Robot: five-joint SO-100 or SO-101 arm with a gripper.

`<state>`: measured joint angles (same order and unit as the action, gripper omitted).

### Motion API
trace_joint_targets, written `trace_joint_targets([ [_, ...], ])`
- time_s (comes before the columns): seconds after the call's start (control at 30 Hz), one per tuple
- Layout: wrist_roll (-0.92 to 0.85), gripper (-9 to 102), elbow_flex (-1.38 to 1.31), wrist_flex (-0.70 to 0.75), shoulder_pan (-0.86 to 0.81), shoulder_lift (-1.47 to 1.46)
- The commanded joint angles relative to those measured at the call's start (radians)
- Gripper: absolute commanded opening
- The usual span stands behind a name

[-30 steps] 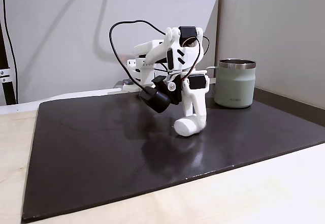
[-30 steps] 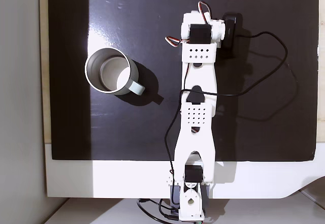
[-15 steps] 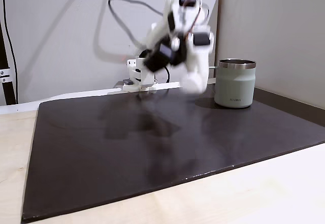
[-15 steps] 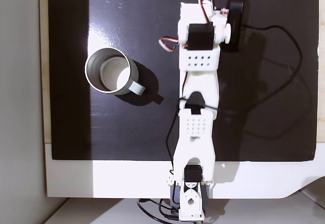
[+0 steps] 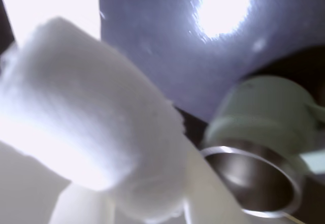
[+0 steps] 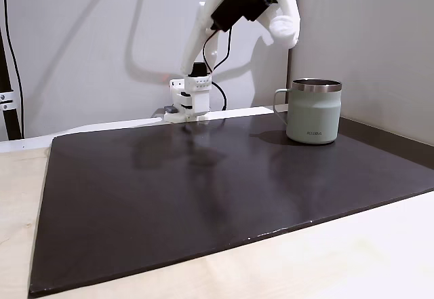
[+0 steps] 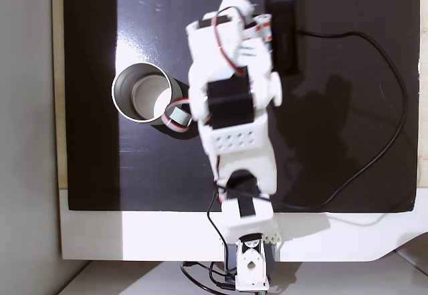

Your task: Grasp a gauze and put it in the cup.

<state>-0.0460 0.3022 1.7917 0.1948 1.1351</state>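
Looking through the wrist view, we see the gauze (image 5: pixel 96 127) clamped in our gripper (image 5: pixel 114 203), with the cup (image 5: pixel 259 153) below to the right. From a fixed view, our gripper (image 6: pixel 285 31) has risen off the mat (image 6: pixel 203 190), high above the cup (image 6: pixel 312 111). From above, we swing toward the cup (image 7: pixel 142 93); lifting is done, carrying remains.

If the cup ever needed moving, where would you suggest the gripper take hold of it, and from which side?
I would pinch the cup wall at its steel rim, one finger inside and one outside, descending from straight above. It stands upright and open, and the body probably looks too wide to span. The handle, on the left in the side fixed view, is an alternative.
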Motion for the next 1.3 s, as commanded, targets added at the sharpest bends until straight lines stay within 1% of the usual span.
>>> trace_joint_targets([
  [0.0, -0.055, 1, 0.126, 0.005, 0.072, 0.161],
  [0.1, -0.091, 1, 0.245, 0.006, 0.13, 0.222],
  [0.27, -0.101, 1, 0.382, 0.006, 0.201, 0.27],
  [0.5, -0.11, 1, 0.477, 0.008, 0.299, 0.262],
  [0.83, -0.089, 1, 0.46, 0.008, 0.405, 0.164],
  [1.27, -0.04, 1, 0.368, 0.008, 0.446, 0.058],
])
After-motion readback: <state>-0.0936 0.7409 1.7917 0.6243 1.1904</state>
